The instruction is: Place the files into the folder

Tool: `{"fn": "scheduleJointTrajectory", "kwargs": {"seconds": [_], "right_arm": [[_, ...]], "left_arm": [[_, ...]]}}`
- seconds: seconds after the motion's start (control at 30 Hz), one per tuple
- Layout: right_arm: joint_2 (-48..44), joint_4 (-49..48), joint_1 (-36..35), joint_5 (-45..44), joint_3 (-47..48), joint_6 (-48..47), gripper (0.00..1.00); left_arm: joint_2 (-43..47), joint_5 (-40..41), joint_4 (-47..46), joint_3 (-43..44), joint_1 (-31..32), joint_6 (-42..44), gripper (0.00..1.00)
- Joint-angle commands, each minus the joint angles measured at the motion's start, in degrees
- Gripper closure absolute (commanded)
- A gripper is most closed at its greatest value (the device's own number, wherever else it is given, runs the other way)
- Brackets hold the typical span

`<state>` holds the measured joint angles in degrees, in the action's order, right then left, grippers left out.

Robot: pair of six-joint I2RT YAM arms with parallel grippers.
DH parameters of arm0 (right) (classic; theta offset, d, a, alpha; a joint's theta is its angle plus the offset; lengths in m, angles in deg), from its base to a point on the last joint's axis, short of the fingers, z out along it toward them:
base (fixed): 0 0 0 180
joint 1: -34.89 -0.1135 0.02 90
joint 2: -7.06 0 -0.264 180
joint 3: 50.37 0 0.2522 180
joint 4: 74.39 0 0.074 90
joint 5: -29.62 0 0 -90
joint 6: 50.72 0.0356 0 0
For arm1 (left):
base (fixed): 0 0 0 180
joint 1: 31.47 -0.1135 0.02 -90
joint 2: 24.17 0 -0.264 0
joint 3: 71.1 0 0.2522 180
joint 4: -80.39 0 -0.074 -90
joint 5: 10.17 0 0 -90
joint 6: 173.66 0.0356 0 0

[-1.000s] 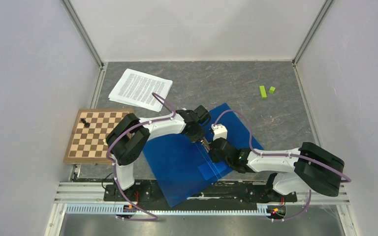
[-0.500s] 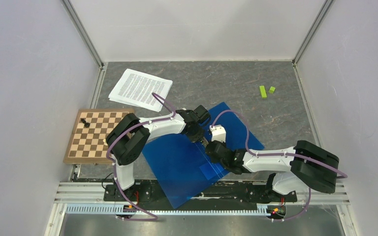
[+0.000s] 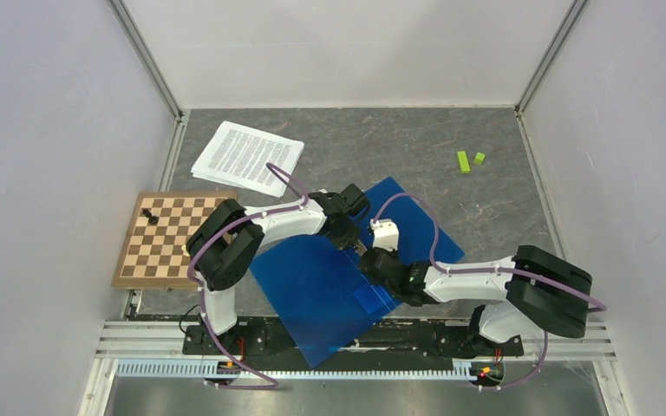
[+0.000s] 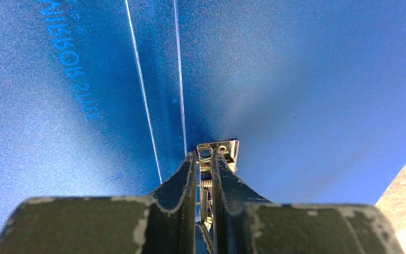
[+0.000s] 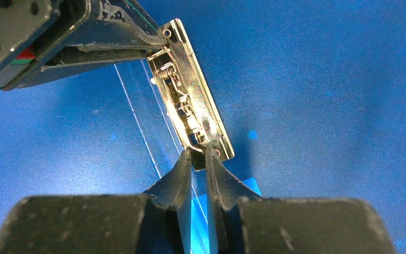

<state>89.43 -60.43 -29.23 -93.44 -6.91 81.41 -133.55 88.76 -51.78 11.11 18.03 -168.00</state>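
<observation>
Near the middle of the tabletop (image 3: 416, 156) the folder (image 3: 312, 295) lies opened flat with its blue inside faces up, and both arms meet at the metal clip (image 5: 190, 106) along its spine. The left gripper (image 4: 203, 159) has its jaws drawn narrow onto one end of the clip, with the spring showing between them. The right gripper (image 5: 198, 153) comes in from the opposite side, its jaws just as narrow, and seems to pinch the clip's other end. My reading is that one end is steadied so the other can lever the clamp up, making room for paper beneath it. The files (image 3: 247, 158) lie well apart at the far left of the tabletop, just beyond the chessboard (image 3: 169, 240), and neither arm touches them, so nothing is in the folder yet. The surface is dark grey and mottled, with plain pale panels on three sides; two small green blocks (image 3: 470, 159) sit at the far right
</observation>
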Motion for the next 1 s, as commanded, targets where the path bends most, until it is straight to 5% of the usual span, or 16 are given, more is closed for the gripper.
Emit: {"fn": "scheduleJointTrajectory", "kwargs": {"seconds": [0.0, 0.97], "right_arm": [[6.9, 14.5, 2.2, -5.4, -3.4, 1.4, 1.0], [-6.6, 4.3, 4.9, 1.6, 0.3, -10.3, 0.73]], "left_arm": [[-10.9, 0.3, 18.9, -9.4, 1.0, 4.9, 0.98], [-10.8, 0.6, 18.9, -9.0, 0.9, 5.3, 0.98]]}}
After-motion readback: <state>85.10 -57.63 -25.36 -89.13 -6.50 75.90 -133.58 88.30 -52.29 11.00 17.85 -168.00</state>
